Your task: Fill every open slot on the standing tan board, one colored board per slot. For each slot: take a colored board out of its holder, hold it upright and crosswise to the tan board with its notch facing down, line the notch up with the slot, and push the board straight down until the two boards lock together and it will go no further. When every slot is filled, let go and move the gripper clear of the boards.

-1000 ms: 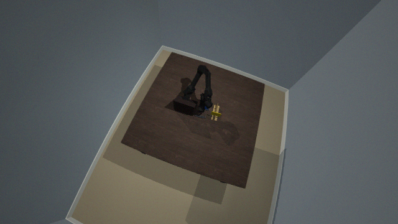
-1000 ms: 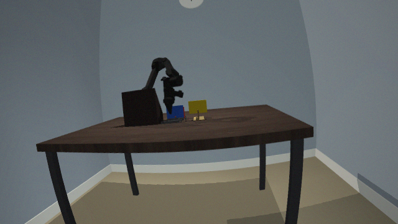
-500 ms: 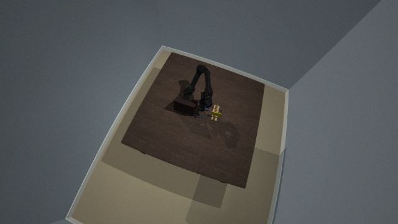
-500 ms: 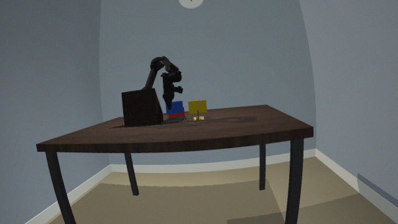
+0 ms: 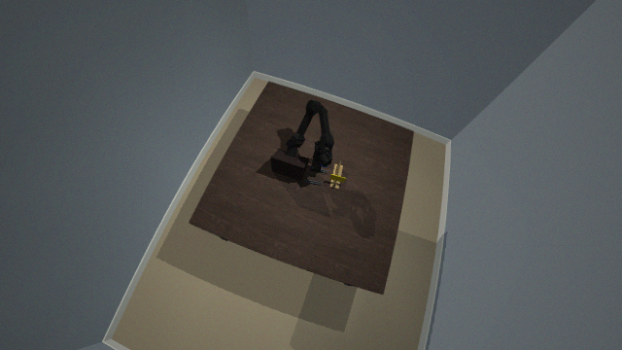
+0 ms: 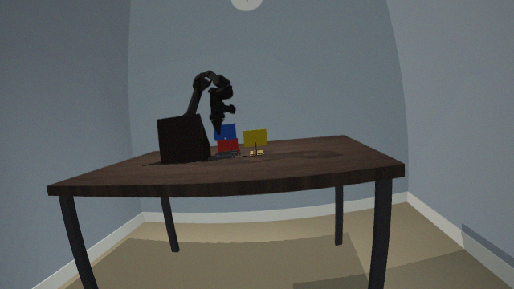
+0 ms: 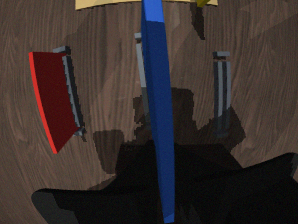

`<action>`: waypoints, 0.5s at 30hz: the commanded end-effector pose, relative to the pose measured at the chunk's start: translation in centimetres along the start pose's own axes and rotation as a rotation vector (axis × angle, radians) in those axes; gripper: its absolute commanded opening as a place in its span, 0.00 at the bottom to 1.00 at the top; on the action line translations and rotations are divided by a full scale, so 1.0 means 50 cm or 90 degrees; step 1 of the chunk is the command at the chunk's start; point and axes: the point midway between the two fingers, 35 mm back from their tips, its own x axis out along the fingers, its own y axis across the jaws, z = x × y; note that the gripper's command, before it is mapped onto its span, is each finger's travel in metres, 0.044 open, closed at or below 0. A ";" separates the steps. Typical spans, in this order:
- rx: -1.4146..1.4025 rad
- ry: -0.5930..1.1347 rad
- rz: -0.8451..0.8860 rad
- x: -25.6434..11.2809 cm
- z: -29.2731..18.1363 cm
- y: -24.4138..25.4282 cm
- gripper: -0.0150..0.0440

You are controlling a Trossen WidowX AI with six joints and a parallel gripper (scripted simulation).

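Because the notch must meet a slot from above, the blue board is held upright in the closed tool, raised over its holder and not yet brought to the tan board. The red board is kept on edge in its own holder, presumably so that it can be gripped and lifted straight out, while the yellow board is set crosswise on the tan board, apparently in the locked position to be matched by the others.
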 end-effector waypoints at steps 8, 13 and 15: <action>-0.006 -0.001 -0.006 -0.054 0.004 -0.002 0.25; -0.006 -0.001 -0.006 -0.077 0.004 -0.002 0.25; -0.006 -0.001 -0.006 -0.083 0.004 -0.002 0.25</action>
